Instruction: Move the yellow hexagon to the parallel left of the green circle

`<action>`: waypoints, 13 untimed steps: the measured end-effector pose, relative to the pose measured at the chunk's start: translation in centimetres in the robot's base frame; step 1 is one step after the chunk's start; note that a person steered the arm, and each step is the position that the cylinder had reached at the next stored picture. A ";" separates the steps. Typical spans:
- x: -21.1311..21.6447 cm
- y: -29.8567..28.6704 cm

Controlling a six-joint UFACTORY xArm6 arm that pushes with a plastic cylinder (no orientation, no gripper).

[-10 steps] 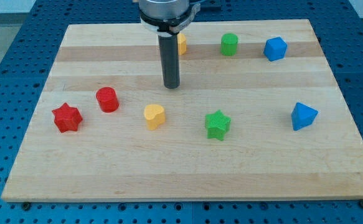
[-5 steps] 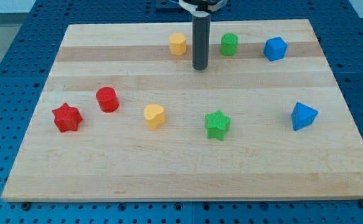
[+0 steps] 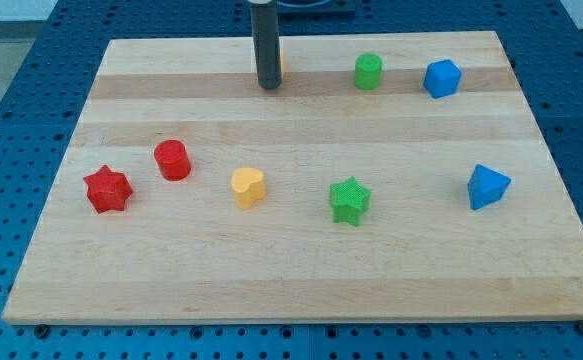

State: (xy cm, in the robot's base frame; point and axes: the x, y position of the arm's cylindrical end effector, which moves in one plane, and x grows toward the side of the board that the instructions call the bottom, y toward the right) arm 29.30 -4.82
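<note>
My tip (image 3: 269,86) rests on the board near the view's top, left of centre. The yellow hexagon (image 3: 280,64) is almost wholly hidden behind the rod; only a thin sliver shows at the rod's right edge. The green circle (image 3: 368,71) stands to the view's right of the rod, in the same top row, well apart from it. I cannot tell whether the tip touches the hexagon.
A blue block (image 3: 441,78) sits right of the green circle. A red star (image 3: 107,189) and a red cylinder (image 3: 172,159) are at the left. A yellow heart-like block (image 3: 248,186), a green star (image 3: 349,199) and another blue block (image 3: 487,186) lie across the middle.
The tip moved from mid-board up to between the hexagon and the green circle, then left, and the rod now stands in front of the hexagon. The hexagon went from full view to nearly hidden.
</note>
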 end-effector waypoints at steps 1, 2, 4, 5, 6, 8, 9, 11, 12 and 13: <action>1.6 2.9; 3.1 6.7; -4.4 5.3; -4.4 5.3; -2.9 3.7; -1.7 1.9; -3.5 0.4; -2.0 4.2; -2.5 3.8; -6.1 2.9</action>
State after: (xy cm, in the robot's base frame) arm 23.17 -1.95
